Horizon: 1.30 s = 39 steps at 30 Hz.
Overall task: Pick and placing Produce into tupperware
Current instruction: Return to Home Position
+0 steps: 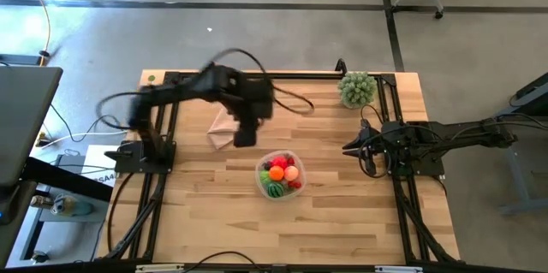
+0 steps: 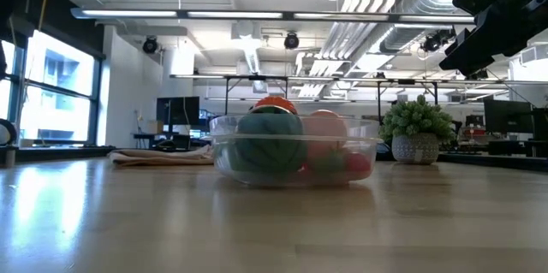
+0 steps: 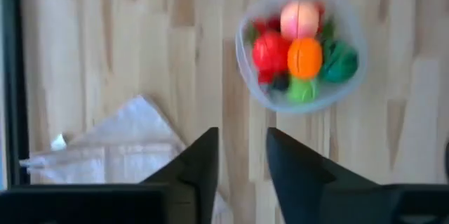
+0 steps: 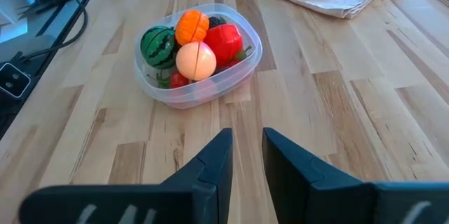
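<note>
- The left hand (image 3: 242, 136) hangs above the counter (image 1: 342, 222), over the edge of the folded cloth (image 1: 221, 127). Its two fingers stand a narrow gap apart, holding and touching nothing.
- The right hand (image 4: 245, 136) sits at the counter's right side, close to its own arm's base. It points toward the tupperware (image 4: 196, 97) and is well apart from it. Its fingers are parted by only a slit, with bare wood showing between them and nothing gripped.
- A white label (image 1: 101, 179) lies beside the left arm's base; its print is too small to read.
- The clear tupperware stands near the middle of the counter, between the two arms, with no lid on it.
- The produce is piled inside the tupperware. There is a striped dark-green melon (image 4: 158, 45), an orange (image 4: 191, 26), a pink peach (image 4: 196, 60), a red apple (image 4: 223, 41), a dark berry (image 4: 216, 22) and a small red berry (image 4: 179, 80).
- A green piece (image 3: 302, 90) also lies against the tupperware's wall.
- A bushy plant (image 1: 357, 89) in a pale pot stands at the far right corner.
</note>
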Motion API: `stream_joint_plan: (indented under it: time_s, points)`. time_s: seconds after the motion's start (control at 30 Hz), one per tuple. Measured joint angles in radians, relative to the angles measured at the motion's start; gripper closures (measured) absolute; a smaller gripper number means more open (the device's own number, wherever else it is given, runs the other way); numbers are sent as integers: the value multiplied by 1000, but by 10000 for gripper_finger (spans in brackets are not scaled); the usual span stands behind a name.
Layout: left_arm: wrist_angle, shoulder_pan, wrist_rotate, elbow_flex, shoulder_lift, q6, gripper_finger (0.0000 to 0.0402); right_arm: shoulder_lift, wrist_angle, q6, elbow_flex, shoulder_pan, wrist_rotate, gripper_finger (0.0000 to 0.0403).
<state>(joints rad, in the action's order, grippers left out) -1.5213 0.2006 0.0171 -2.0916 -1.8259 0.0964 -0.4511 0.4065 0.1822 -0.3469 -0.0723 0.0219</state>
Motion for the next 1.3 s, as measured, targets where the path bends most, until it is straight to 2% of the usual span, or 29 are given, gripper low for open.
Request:
stream_joint_plan:
  time_s: [0.07, 0.2, 0.37, 0.57, 0.73, 0.97, 1.1, 1.3]
  points:
    - [119, 24, 43, 115, 102, 2, 313, 0, 0, 0, 0, 0, 0, 335]
    - [369, 65, 153, 424, 328, 27, 354, 0, 0, 0, 0, 0, 0, 335]
    - [667, 90, 212, 767, 614, 28, 394, 0, 0, 0, 0, 0, 0, 335]
    - [975, 86, 327, 1089, 929, 19, 390, 0, 0, 0, 0, 0, 0, 335]
    - [1181, 87, 266, 1327, 1174, -87, 388, 0, -1, 0, 0, 0, 0, 335]
    - [1222, 87, 191, 1507, 1408, -157, 387, 0, 0, 0, 0, 0, 0, 335]
    - [1199, 87, 154, 1593, 1507, -166, 387, 0, 0, 0, 0, 0, 0, 335]
    - [1211, 87, 151, 1706, 1615, -179, 387, 0, 0, 0, 0, 0, 0, 335]
